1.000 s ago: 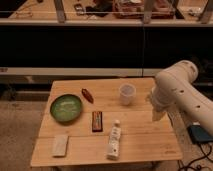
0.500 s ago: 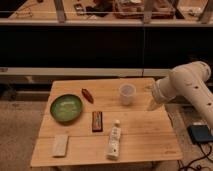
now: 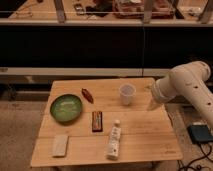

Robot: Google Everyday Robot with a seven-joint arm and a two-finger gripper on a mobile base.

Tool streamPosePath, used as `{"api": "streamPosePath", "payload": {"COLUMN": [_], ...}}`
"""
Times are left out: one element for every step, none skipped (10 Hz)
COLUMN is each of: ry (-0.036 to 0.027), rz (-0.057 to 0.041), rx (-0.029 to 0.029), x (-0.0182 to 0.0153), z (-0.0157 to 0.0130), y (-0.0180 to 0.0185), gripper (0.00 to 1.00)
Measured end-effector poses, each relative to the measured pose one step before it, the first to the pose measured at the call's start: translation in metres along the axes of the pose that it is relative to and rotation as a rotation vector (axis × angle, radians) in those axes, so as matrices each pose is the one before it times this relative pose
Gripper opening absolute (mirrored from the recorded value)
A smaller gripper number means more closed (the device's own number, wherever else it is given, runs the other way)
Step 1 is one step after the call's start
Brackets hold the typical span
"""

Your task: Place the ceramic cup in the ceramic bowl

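Rightward, arm (image 3: 187, 86) bent, jaws near ceramic cup (image 3: 127, 93)

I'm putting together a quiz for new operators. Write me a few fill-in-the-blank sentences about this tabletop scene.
1. The ceramic bowl is glazed ___.
2. The ceramic cup stands upright, and its colour is ___.
3. In the camera view, the gripper hovers to the ___ of the cup, not touching it.
4. The bottle lies on its ___ near the table's front edge.

Missing words: green; white; right; side.
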Motion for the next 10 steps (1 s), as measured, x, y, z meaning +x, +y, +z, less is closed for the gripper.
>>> {"api": "streamPosePath", "payload": {"ry": [0.00256, 0.01029, 0.02121, 0.02197, 0.01165, -0.00149, -0.01004, -0.01817, -0.01369, -0.01376], "rz": [-0.00109, -0.00018, 0.00253, -0.00121, -0.00217, 0.00252, 0.00662, 0.01144, 0.00419, -0.00006], "rx": [0.02764, 0.03135, 0.04334, 0.05298, 0.03182, 0.02142, 0.00372, -0.01655, -0.01703, -0.01718], "x": [-0.00092, 0.00102, 0.00527, 0.004, 0.0013, -0.00229, -0.00448, -0.00585, -0.0054, -0.00669], "z": [0.00424, 0.0054, 0.00545, 0.00695, 0.00559, 0.00912, 0.01252, 0.01555, 0.01316, 0.01361], "y": [-0.01016, -0.00966, -0.01006, -0.0094, -0.00466, -0.00004, 0.00504, 0.00873, 0.00631, 0.00424], "gripper": [0.65, 0.65, 0.65, 0.65, 0.65, 0.65, 0.65, 0.65, 0.65, 0.65]}}
